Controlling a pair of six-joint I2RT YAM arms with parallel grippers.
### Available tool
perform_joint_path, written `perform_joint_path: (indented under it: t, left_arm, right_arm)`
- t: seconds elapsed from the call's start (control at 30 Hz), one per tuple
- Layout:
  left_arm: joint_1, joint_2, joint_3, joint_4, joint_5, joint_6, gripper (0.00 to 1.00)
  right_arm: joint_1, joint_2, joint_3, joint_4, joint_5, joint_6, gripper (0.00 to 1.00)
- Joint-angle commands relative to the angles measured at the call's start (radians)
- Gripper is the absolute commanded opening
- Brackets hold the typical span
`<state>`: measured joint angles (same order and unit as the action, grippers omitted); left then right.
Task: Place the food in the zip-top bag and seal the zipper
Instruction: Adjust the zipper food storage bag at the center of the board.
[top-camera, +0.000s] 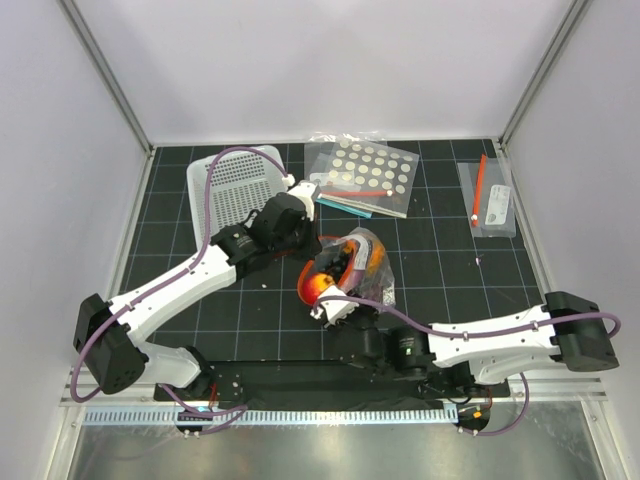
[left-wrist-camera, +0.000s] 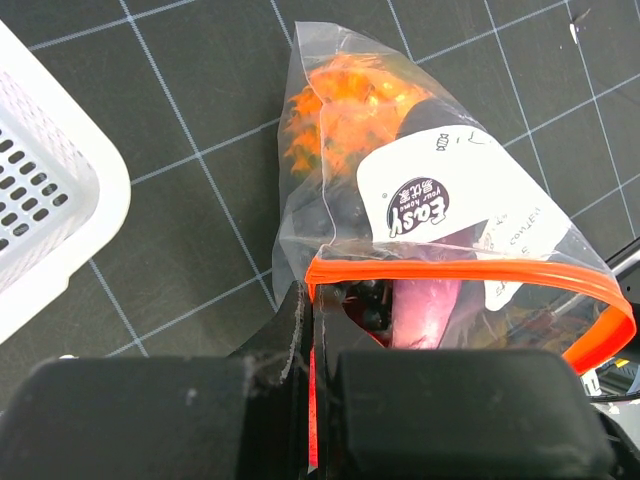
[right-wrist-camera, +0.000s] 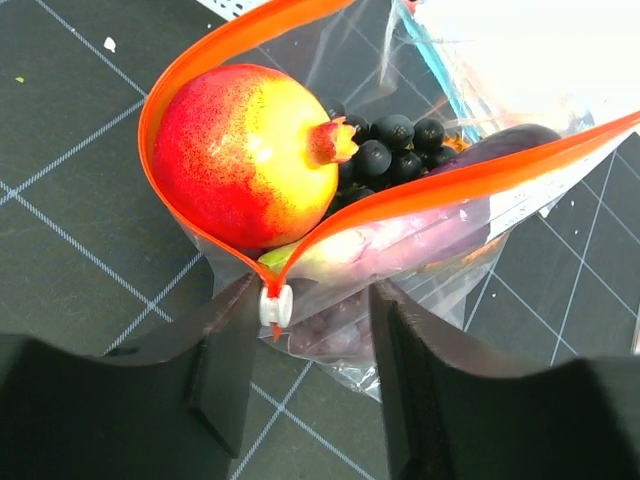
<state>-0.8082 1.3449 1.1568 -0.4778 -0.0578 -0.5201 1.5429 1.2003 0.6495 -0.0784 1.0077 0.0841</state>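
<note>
Surface: black gridded mat (top-camera: 180, 290), with white walls (top-camera: 320, 60) on three sides.
Bags: at least four. The zip-top bag (top-camera: 345, 265) lies mid-mat, a dotted bag (top-camera: 365, 170) and a blue-zip bag are at 12 o'clock of it, and a labelled bag (top-camera: 490, 200) is at 2 o'clock.
Basket: one, a white basket (top-camera: 235, 185) at 10 o'clock, near the mat's left edge.
Food: one pomegranate (right-wrist-camera: 245, 155) in the gaping mouth, with one grape bunch (right-wrist-camera: 390, 145) and one pineapple (left-wrist-camera: 345, 105) deeper inside.
Left gripper (left-wrist-camera: 312, 400): clamped tight on the zipper (right-wrist-camera: 460, 180) at the bag's 10 o'clock corner.
Right gripper (right-wrist-camera: 310, 340): jaws apart, astride the 6 o'clock corner, with the white slider (right-wrist-camera: 275, 305) between them.
Room: bare mat at 3 o'clock of the bag, reaching the right wall.
</note>
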Motion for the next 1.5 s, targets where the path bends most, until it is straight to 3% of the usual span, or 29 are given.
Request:
perform_joint_path:
  t: [0.0,0.03,0.07,0.1,0.13,0.23,0.4,0.67,0.77,1.0,1.17,1.33,1.47]
  left_arm:
    - [0.004,-0.032,0.015,0.019,0.021,-0.006,0.00]
    - [0.004,-0.033,0.017,0.019,0.021,-0.006,0.00]
    - [0.006,-0.033,0.017,0.019,0.015,-0.004,0.00]
    - [0.006,-0.035,0.017,0.016,0.010,-0.003,0.00]
    - [0.006,-0.036,0.017,0.013,0.006,-0.001,0.00]
    - [0.006,-0.044,0.032,-0.025,-0.045,0.009,0.00]
    - [0.004,-0.084,0.102,-0.120,-0.163,0.012,0.00]
    - [0.003,-0.130,0.288,-0.335,-0.212,0.000,0.00]
    - [0.003,-0.135,0.326,-0.392,-0.250,0.000,0.00]
    - [-0.061,-0.079,0.437,-0.507,-0.353,-0.012,0.00]
    - [-0.071,-0.067,0.422,-0.507,-0.396,-0.012,0.00]
    - [-0.071,-0.058,0.350,-0.467,-0.435,-0.009,0.00]
    - [-0.071,-0.041,0.385,-0.495,-0.448,-0.003,0.00]
  right_arm:
    - [-0.010,-0.007,0.050,0.019,-0.017,0.032,0.47]
    - [-0.012,-0.016,0.058,0.006,-0.021,0.036,0.26]
    - [-0.012,-0.028,0.065,-0.036,-0.014,0.049,0.13]
    - [-0.012,-0.056,0.059,-0.046,-0.008,0.074,0.03]
    - [-0.012,-0.124,0.049,-0.052,-0.030,0.080,0.01]
    - [-0.015,-0.278,0.021,-0.092,-0.144,0.115,0.01]
    - [-0.017,-0.383,0.100,-0.332,-0.201,0.219,0.01]
    - [-0.017,-0.305,0.389,-0.837,-0.265,0.457,0.01]
    - [-0.015,-0.268,0.440,-0.934,-0.277,0.500,0.01]
    - [-0.017,-0.121,0.649,-1.029,-0.337,0.491,0.01]
    - [-0.020,0.122,0.713,-1.095,-0.327,0.482,0.01]
    - [-0.027,0.071,0.688,-0.976,-0.440,0.421,0.01]
    - [-0.030,0.111,0.751,-1.075,-0.405,0.434,0.01]
